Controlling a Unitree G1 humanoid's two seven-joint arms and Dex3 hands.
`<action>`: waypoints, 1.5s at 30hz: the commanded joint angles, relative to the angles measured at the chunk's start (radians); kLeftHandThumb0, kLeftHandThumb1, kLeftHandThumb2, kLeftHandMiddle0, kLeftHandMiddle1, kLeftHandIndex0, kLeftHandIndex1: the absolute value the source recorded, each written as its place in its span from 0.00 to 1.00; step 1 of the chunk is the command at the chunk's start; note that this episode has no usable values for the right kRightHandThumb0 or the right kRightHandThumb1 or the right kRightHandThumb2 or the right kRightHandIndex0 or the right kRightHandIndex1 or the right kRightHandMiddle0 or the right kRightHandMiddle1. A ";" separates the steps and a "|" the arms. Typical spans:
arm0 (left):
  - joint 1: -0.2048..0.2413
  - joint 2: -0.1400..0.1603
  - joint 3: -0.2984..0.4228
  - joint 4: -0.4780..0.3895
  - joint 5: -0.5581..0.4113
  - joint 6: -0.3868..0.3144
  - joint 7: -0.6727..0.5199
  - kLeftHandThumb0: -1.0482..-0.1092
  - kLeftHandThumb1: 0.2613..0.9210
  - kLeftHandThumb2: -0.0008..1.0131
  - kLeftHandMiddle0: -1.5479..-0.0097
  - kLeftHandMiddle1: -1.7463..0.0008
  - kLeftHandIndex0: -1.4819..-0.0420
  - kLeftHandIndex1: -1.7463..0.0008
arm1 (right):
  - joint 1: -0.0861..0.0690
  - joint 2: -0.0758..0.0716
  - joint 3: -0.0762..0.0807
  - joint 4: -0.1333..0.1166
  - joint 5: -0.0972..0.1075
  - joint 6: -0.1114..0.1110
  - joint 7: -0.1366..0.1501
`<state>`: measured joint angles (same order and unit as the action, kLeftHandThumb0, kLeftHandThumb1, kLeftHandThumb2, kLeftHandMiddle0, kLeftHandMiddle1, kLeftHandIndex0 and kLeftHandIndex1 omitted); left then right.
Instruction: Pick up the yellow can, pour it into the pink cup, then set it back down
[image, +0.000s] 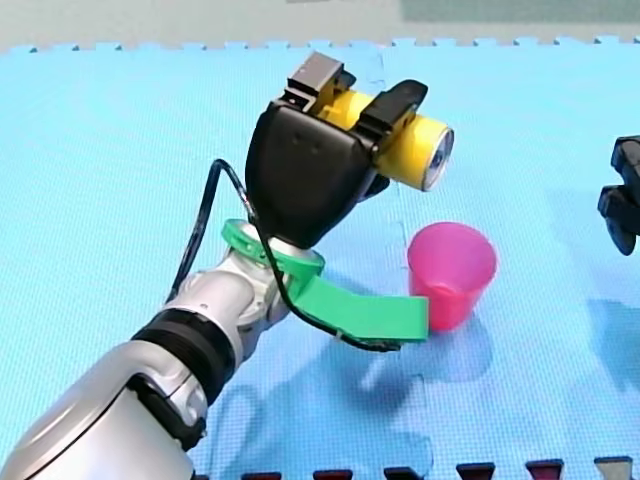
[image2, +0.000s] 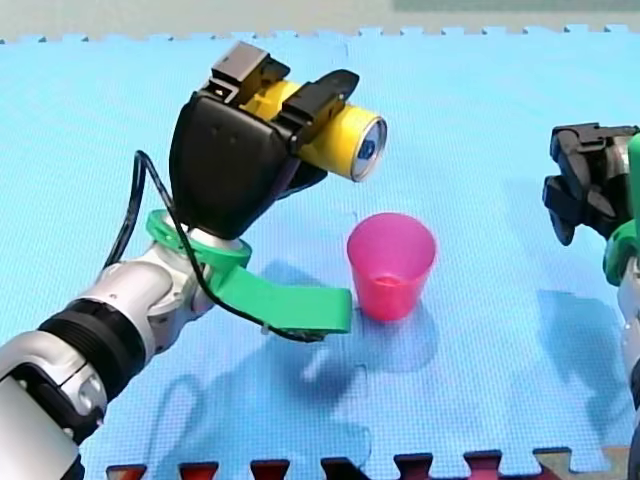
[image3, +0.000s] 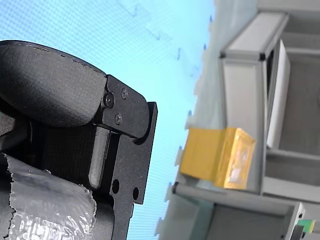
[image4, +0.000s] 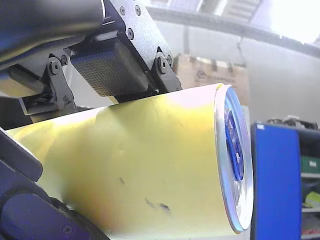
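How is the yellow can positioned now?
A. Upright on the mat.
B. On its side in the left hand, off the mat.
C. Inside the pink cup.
B: the left hand grips the yellow can nearly horizontal, higher than the pink cup; the right hand is at far right.

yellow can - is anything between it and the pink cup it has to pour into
Nothing visible does. The left hand holds the yellow can on its side, above and just left of the pink cup, open air between them. The right hand is off to the right, apart from the cup.
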<state>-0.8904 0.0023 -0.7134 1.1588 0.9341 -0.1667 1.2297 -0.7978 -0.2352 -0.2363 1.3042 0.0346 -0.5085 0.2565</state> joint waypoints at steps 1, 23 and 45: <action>0.000 0.001 0.011 0.003 -0.011 -0.005 0.013 0.77 0.91 0.00 0.40 0.25 0.18 0.90 | 0.002 -0.005 -0.006 0.000 0.006 -0.005 0.005; 0.109 -0.017 0.239 0.015 -0.308 -0.350 -0.159 0.66 0.85 0.00 0.19 0.81 0.20 0.99 | 0.001 -0.012 -0.014 0.002 0.004 0.001 0.017; 0.319 -0.075 0.557 -0.198 -0.774 -0.604 -0.753 0.67 0.83 0.00 0.17 0.92 0.19 1.00 | -0.011 -0.016 -0.026 0.006 0.007 0.019 0.034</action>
<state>-0.5725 -0.0694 -0.1733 0.9700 0.1708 -0.7578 0.4879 -0.8024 -0.2456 -0.2606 1.3092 0.0371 -0.4930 0.2884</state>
